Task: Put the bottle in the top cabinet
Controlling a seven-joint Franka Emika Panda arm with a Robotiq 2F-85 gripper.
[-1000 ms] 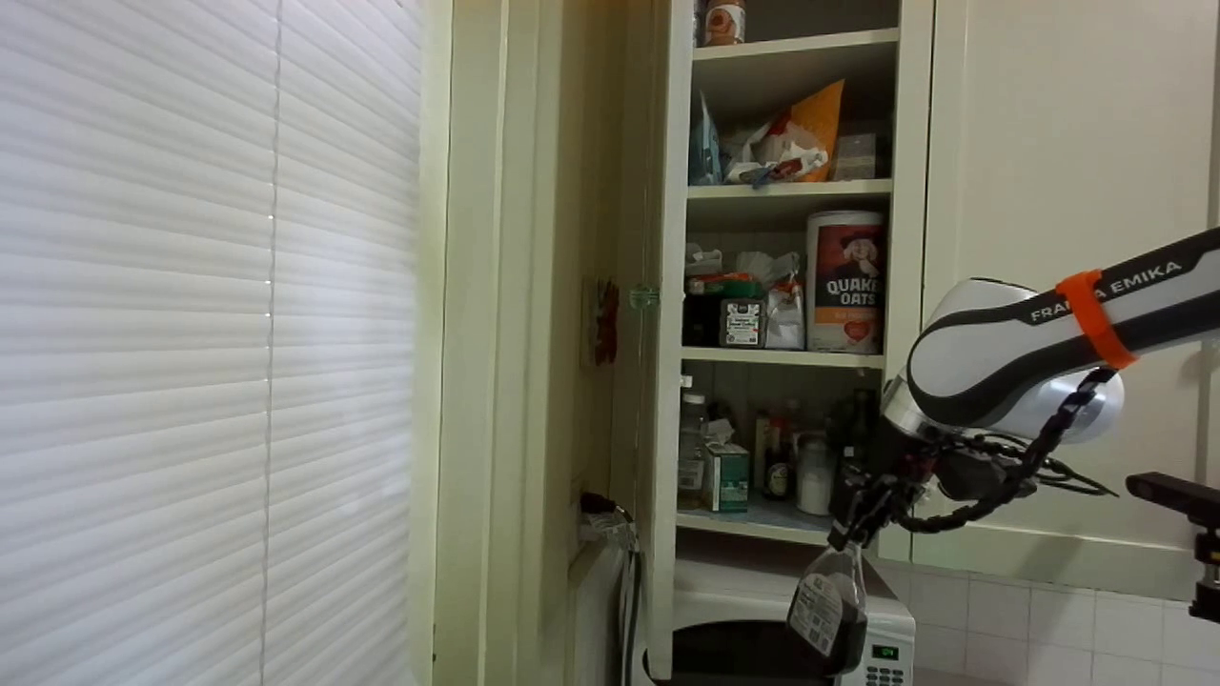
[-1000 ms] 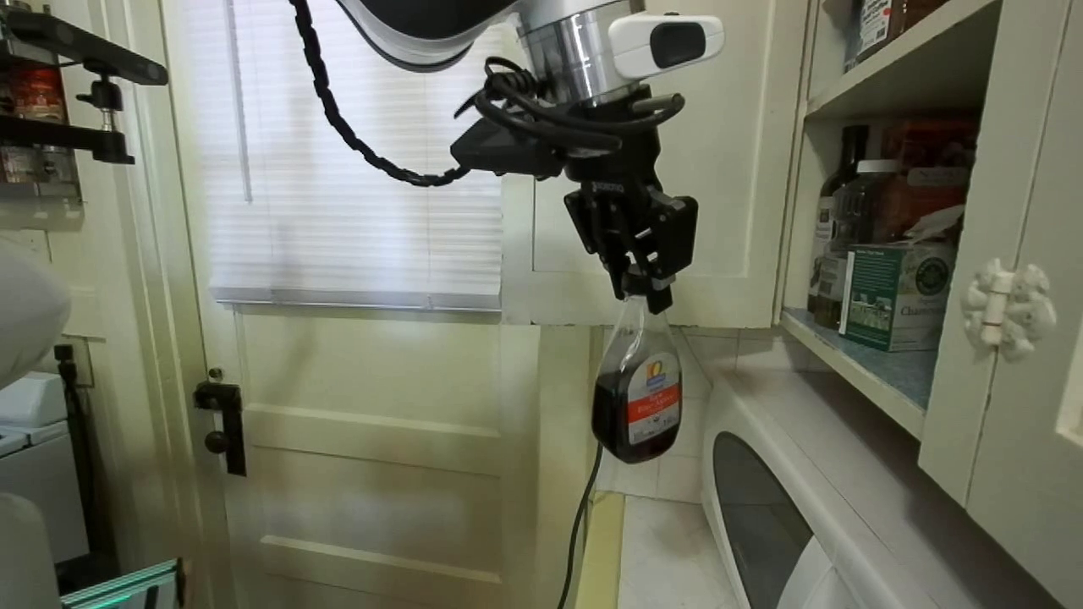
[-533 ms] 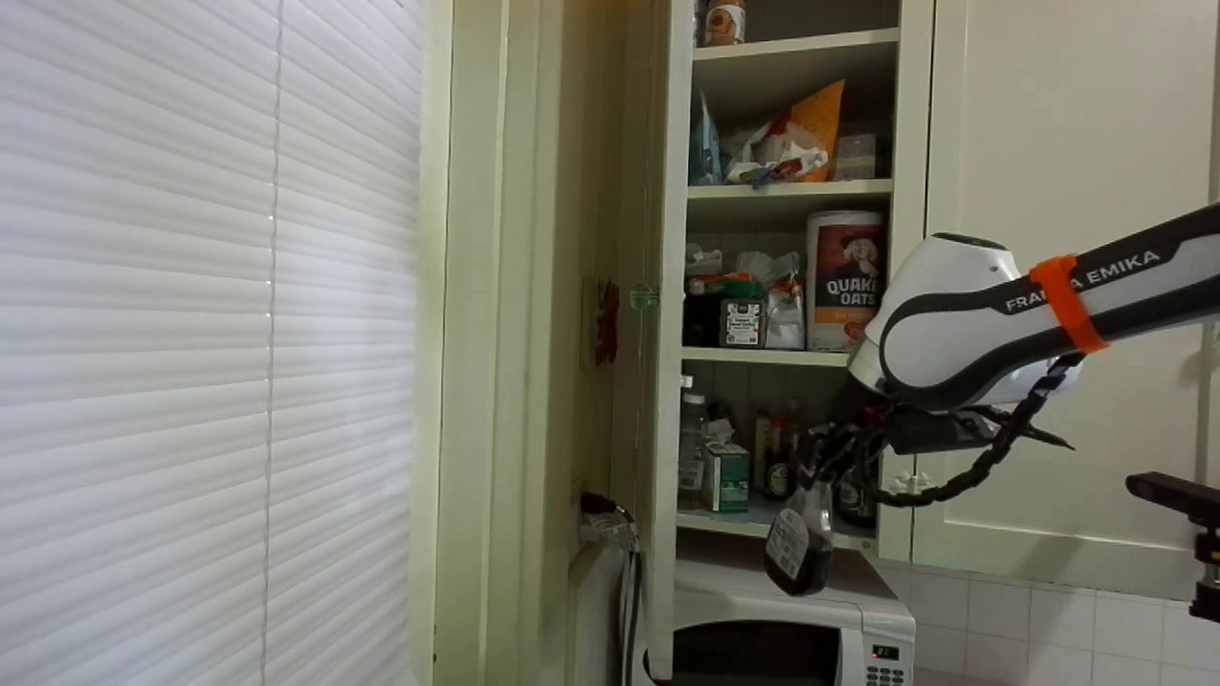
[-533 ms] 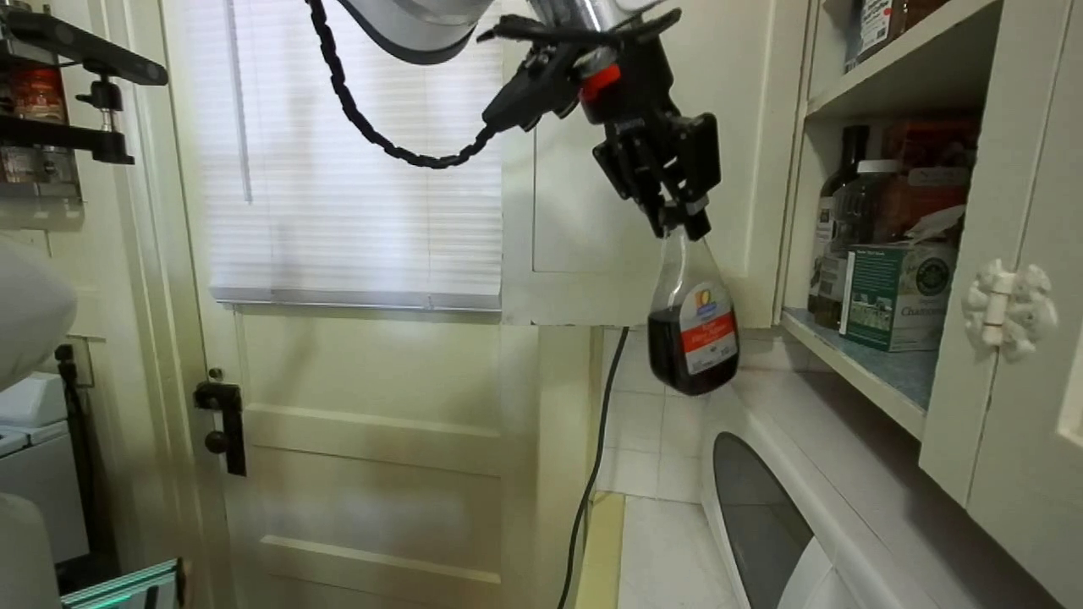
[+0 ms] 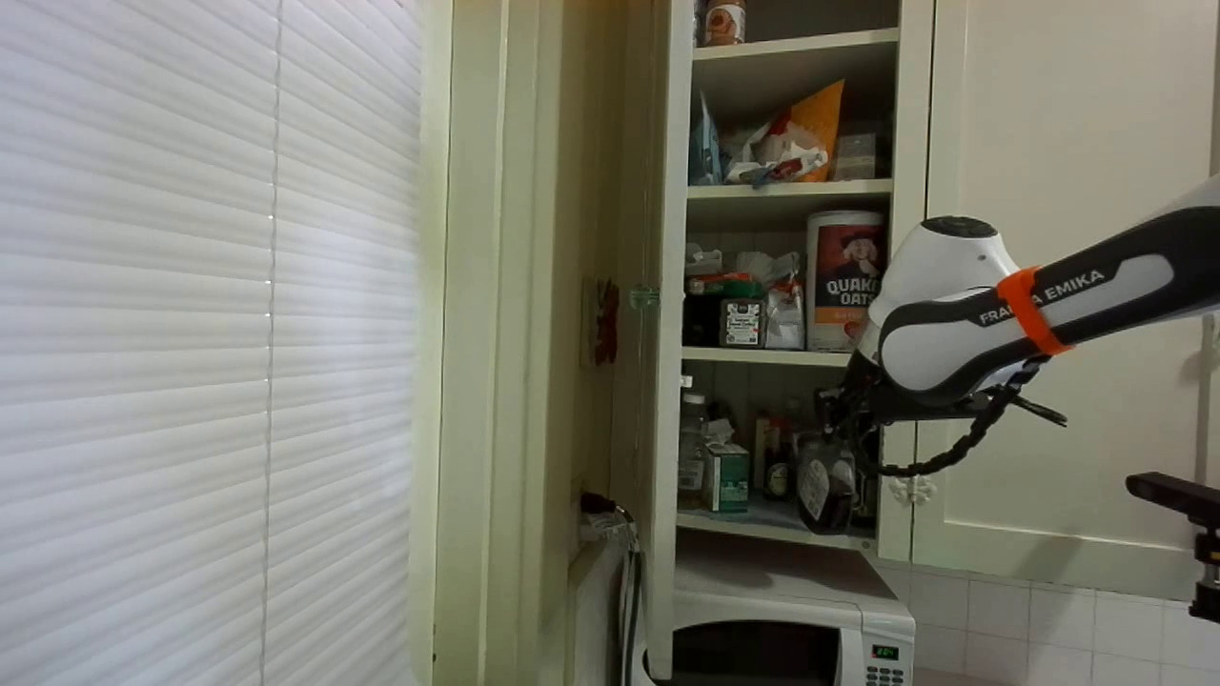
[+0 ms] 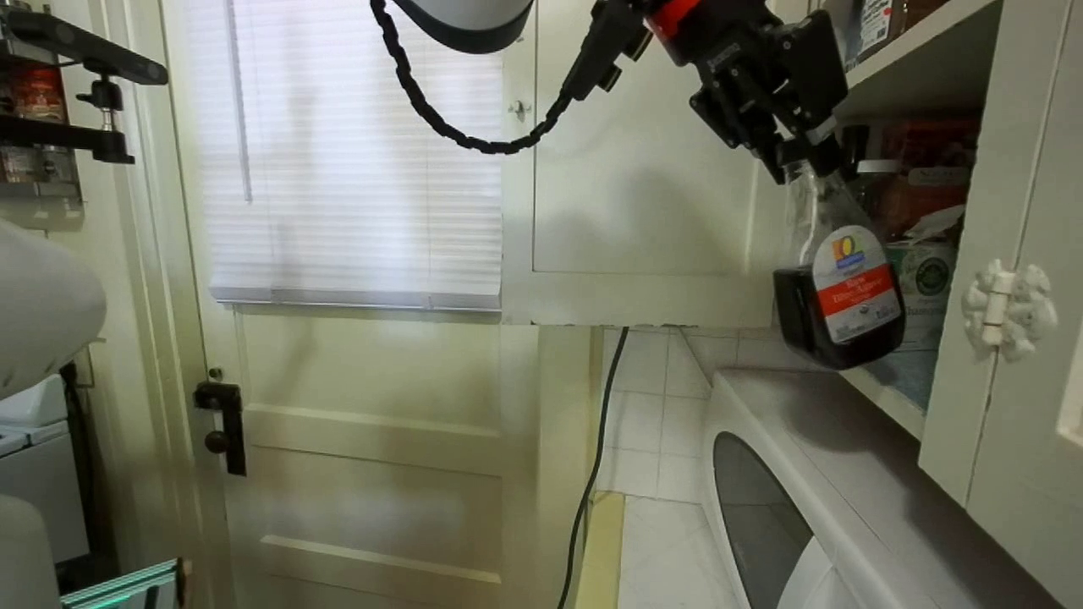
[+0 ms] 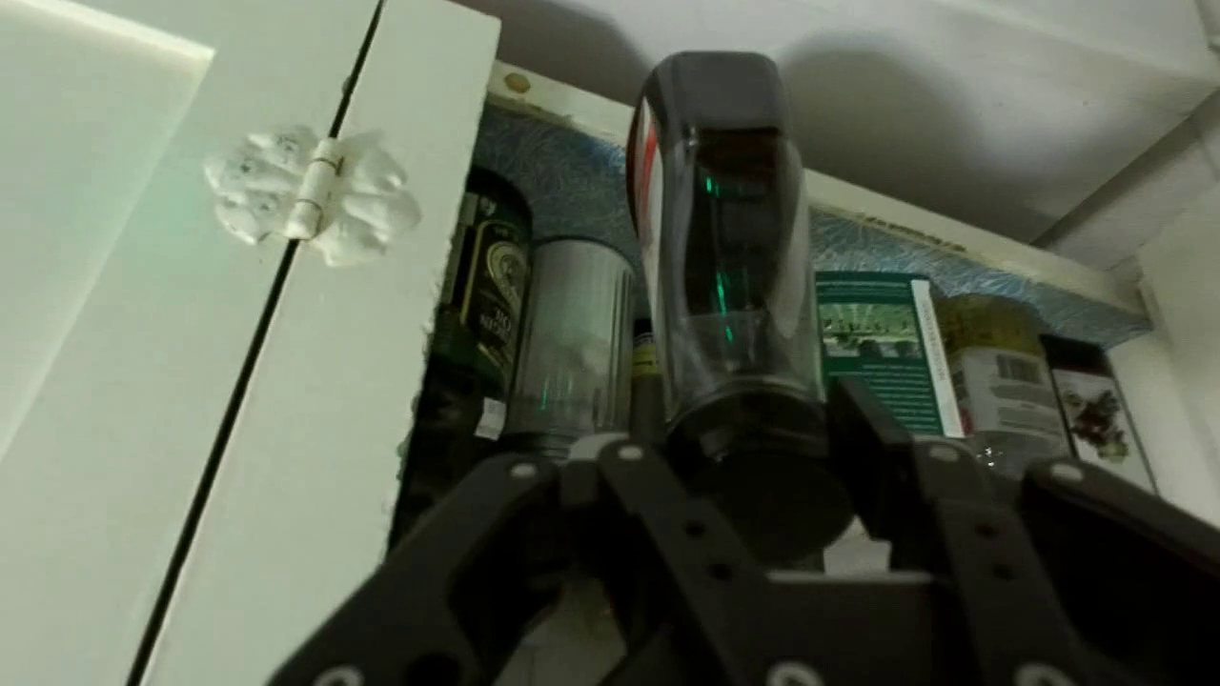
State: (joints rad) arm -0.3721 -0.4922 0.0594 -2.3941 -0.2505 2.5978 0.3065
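Note:
The bottle (image 6: pixel 856 283), clear with dark liquid and a red-and-white label, hangs neck-up and tilted, its base swung toward the top cabinet (image 5: pixel 782 359). My gripper (image 6: pixel 802 161) is shut on its capped neck. In the wrist view the dark cap sits between both fingers, and the bottle (image 7: pixel 729 219) reaches away in front of the lowest shelf's opening. That shelf's front edge (image 7: pixel 963 243) is partly covered by the bottle in this view. In an exterior view the bottle (image 5: pixel 825 491) overlaps the right part of the lowest shelf; how deep it is cannot be told.
A green tea box (image 5: pixel 728 479), a clear jar (image 7: pixel 577 324) and a dark green bottle (image 7: pixel 491 276) stand on the lowest shelf. Beneath is a white microwave (image 5: pixel 777 581). The cabinet's open door (image 5: pixel 667 381) sticks out on one side, its frame (image 7: pixel 381 314) on the other.
My gripper has carried the bottle upward and over to the cabinet, from in front of the microwave to the lowest shelf's height. The bottle has become more tilted.

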